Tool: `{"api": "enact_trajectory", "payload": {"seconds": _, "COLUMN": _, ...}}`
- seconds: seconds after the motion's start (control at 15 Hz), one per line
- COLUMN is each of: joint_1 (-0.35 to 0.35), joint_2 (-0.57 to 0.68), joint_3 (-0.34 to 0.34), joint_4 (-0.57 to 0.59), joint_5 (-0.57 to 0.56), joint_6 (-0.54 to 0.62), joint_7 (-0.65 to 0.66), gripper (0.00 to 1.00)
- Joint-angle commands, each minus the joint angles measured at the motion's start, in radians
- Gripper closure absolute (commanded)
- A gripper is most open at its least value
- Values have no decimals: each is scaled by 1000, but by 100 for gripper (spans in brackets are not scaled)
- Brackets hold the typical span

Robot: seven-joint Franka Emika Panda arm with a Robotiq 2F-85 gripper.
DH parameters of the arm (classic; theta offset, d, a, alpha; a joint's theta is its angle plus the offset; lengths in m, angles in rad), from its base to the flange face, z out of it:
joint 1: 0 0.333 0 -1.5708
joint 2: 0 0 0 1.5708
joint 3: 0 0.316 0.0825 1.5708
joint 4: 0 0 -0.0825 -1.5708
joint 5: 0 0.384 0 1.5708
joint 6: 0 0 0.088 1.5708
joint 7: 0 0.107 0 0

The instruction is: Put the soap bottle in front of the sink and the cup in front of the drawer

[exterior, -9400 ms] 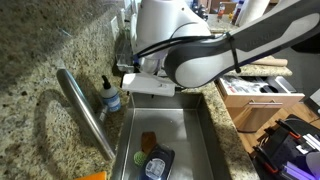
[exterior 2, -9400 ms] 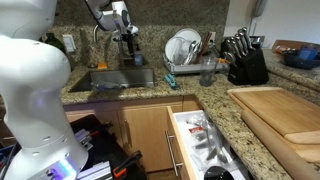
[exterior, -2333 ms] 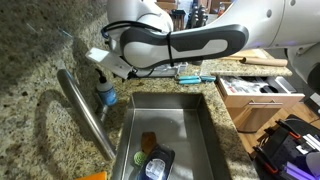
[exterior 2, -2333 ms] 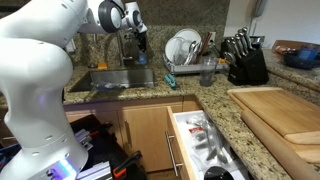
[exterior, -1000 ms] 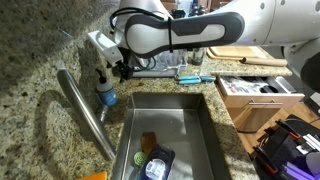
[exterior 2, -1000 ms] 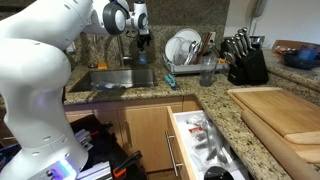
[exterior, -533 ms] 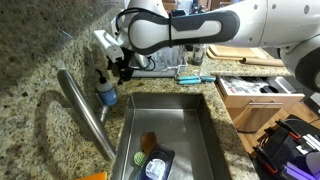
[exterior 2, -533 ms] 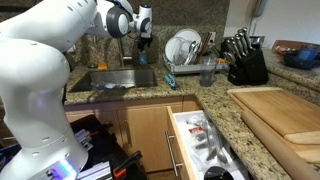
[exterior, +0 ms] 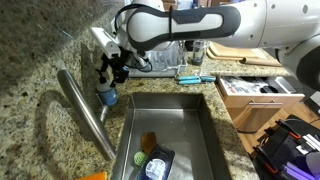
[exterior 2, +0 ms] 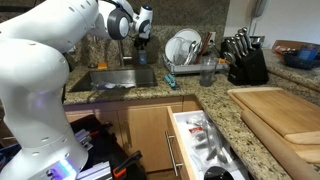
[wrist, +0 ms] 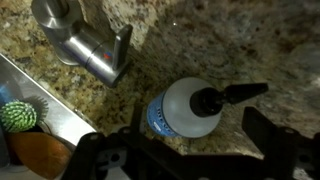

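Neither step looks done. At upper left of an exterior view, the hand hangs wide open and empty over the soap bottle. The bottle stands on the table by the faucet, behind the sink. Further right, the cup stands beside the dish rack, well apart from the drawer. The writing on the bottle's label cannot be read.
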State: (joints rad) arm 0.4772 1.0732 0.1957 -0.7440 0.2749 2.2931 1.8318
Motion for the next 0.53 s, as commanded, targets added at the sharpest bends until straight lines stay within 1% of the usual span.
{"api": "enact_trajectory", "payload": {"seconds": 0.0, "joint_1": -2, "joint_2": 1, "joint_3": 11, "joint_4": 1, "joint_5": 8, "joint_6": 7, "joint_7": -5, "gripper": 0}}
{"api": "enact_trajectory", "payload": {"seconds": 0.33, "joint_1": -4, "joint_2": 15, "joint_3": 29, "joint_4": 10, "joint_5": 19, "joint_6": 40, "joint_7": -14, "gripper": 0}}
{"api": "enact_trajectory", "payload": {"seconds": 0.47, "joint_1": 1, "joint_2": 19, "joint_3": 22, "joint_4": 10, "joint_5": 12, "joint_6": 45, "joint_7": -11, "gripper": 0}}
